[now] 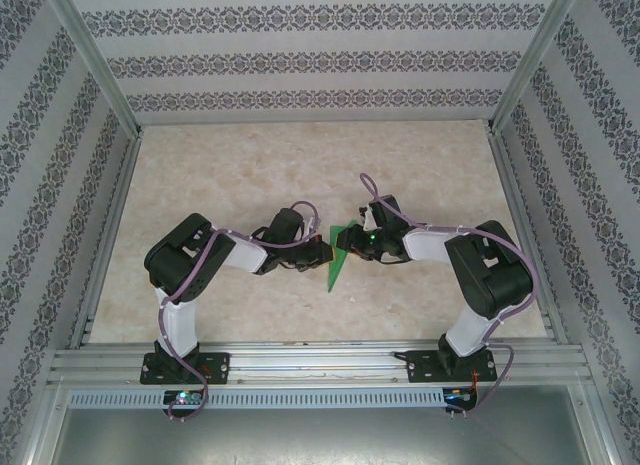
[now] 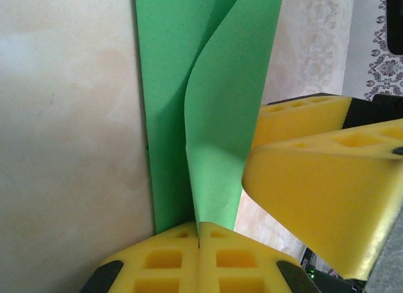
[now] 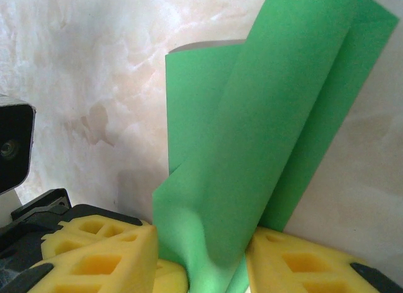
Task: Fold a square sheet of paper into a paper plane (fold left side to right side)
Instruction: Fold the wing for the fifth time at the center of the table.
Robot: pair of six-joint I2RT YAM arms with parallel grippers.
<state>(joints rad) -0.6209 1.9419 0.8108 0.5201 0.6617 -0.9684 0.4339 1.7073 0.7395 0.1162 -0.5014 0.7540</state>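
The green sheet of paper lies mid-table, folded into a narrow pointed strip, much like a paper plane. One long flap curls up off the lower layer. My left gripper is shut on the near edge of that flap, and from above it sits just left of the paper. My right gripper is open and straddles the raised flap, one yellow finger on each side. From above, it is right of the paper. Its fingers loom close to the left gripper's.
The marbled beige tabletop runs out to patterned walls at the back, left and right. An aluminium rail at the near edge carries both arm bases. The two wrists almost meet over the paper.
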